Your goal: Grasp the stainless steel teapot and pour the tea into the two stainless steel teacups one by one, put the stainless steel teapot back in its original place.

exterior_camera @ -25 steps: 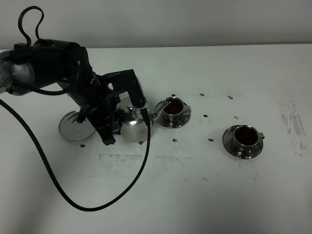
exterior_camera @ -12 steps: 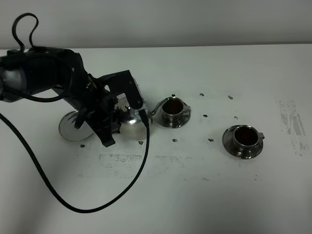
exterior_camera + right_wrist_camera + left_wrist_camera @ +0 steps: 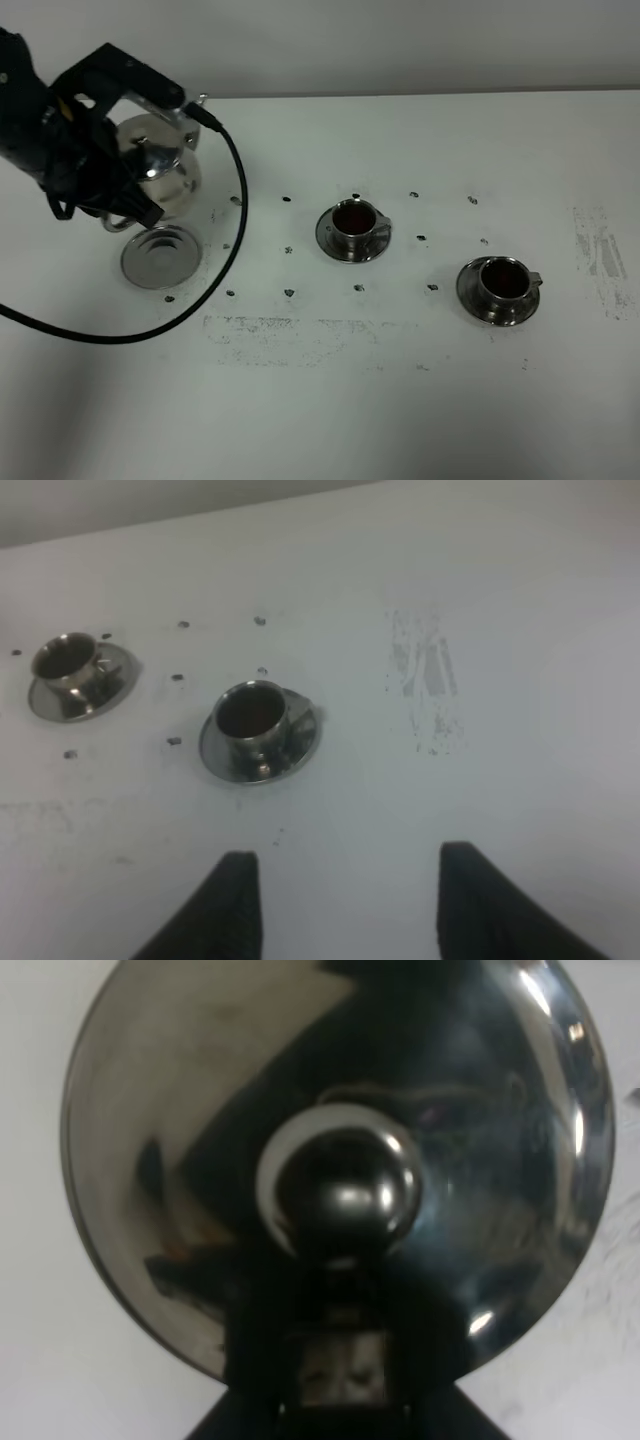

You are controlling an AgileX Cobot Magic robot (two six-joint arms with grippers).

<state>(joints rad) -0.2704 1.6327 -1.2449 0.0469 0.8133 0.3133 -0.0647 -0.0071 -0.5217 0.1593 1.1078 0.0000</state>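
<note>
My left gripper (image 3: pixel 118 200) is shut on the stainless steel teapot (image 3: pixel 160 170) and holds it upright in the air at the far left, just behind the empty round saucer (image 3: pixel 160 257). The left wrist view looks down on the teapot's domed lid and knob (image 3: pixel 345 1185); the fingers show at the bottom there. Two steel teacups on saucers stand to the right, one in the middle (image 3: pixel 355 225) and one further right (image 3: pixel 503 283). Both hold dark brown tea (image 3: pixel 352 217). My right gripper (image 3: pixel 350 910) is open and empty, high above the table and well away from the right cup (image 3: pixel 255 720), with the other cup (image 3: pixel 70 665) beyond.
A black cable (image 3: pixel 215 290) loops from the left arm across the table in front of the saucer. Small dark spots (image 3: pixel 288 293) dot the white table (image 3: pixel 400 400) around the cups. A scuffed patch (image 3: pixel 600 260) marks the right side.
My left arm has carried the teapot away from the middle cup, leftward and back, and raised it upright behind the empty saucer. The cups have not moved.
</note>
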